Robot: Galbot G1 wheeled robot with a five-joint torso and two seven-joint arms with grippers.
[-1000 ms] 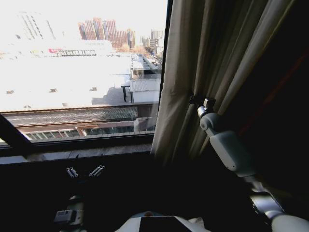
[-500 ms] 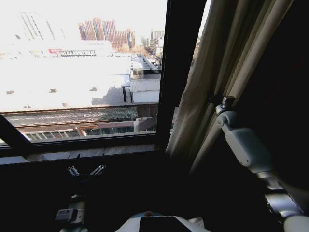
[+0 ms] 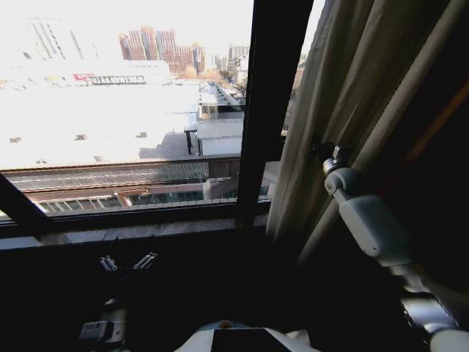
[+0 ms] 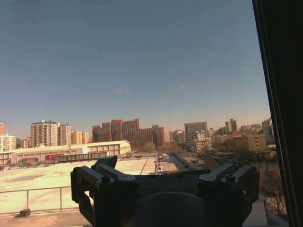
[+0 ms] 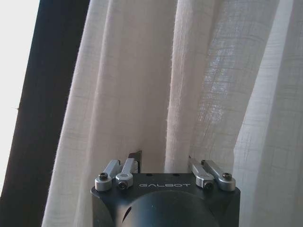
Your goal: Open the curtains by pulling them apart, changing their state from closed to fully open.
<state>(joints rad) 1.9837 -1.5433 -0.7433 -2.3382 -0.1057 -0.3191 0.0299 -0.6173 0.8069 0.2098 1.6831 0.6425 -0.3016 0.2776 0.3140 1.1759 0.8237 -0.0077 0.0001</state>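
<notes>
The curtains (image 3: 344, 110) showed in the head view as one bunched panel at the right of the window, past the black frame bar (image 3: 267, 110), with the right gripper (image 3: 328, 152) raised on an outstretched arm and pushed into the folds, while the left gripper (image 3: 128, 262) sat low below the sill, fingers spread. In the left wrist view the left gripper (image 4: 163, 172) pointed at open glass and city, fingers apart and holding nothing. In the right wrist view the right gripper (image 5: 165, 163) pressed against the pleats (image 5: 189, 85), a fold between its fingers; they were opening, not clamped.
</notes>
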